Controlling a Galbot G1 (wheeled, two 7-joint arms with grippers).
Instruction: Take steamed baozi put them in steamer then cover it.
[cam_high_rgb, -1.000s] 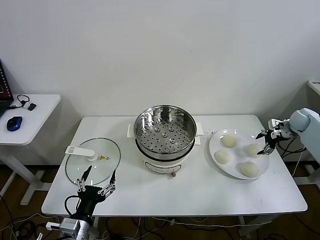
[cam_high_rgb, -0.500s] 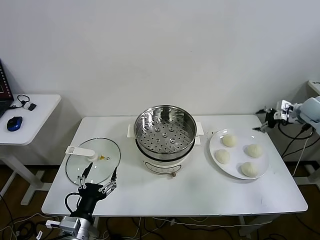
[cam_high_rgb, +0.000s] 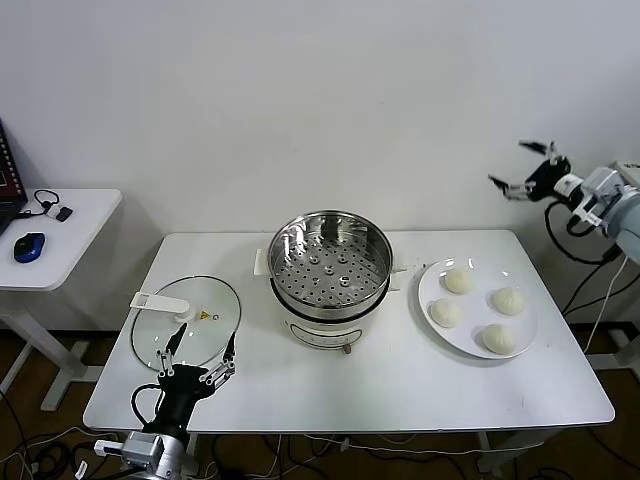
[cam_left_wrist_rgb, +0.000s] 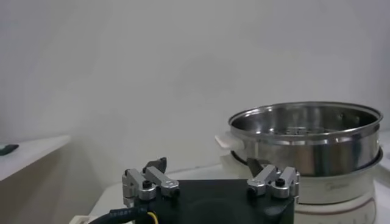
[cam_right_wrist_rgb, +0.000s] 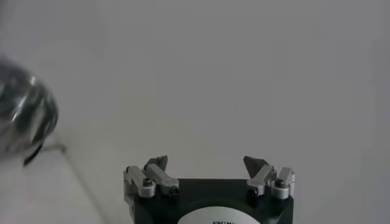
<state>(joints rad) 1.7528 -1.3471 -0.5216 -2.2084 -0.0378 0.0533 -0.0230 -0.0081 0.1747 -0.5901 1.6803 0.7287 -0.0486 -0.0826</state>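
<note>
Several white baozi (cam_high_rgb: 458, 282) lie on a flat white plate (cam_high_rgb: 427, 296) at the table's right. The shiny steamer (cam_high_rgb: 330, 262) stands uncovered at the centre, its perforated tray bare; the left wrist view shows the steamer (cam_left_wrist_rgb: 304, 137) from the side. The glass cover (cam_high_rgb: 187, 322) lies flat on the table at the left, white handle pointing left. My left gripper (cam_high_rgb: 198, 346) (cam_left_wrist_rgb: 207, 167) hovers open and empty at the cover's near edge. My right gripper (cam_high_rgb: 507, 163) (cam_right_wrist_rgb: 207, 163) is open and empty, raised high above the table's far right, well clear of the plate.
A small side table (cam_high_rgb: 70, 225) at the far left carries a blue mouse (cam_high_rgb: 30, 246) and cables. The white wall runs close behind the table. Cables trail from my right arm past the table's right edge.
My right gripper has lifted from just over the plate's right side, up and back to high at the right, still open and empty. The left gripper and the baozi have not moved.
</note>
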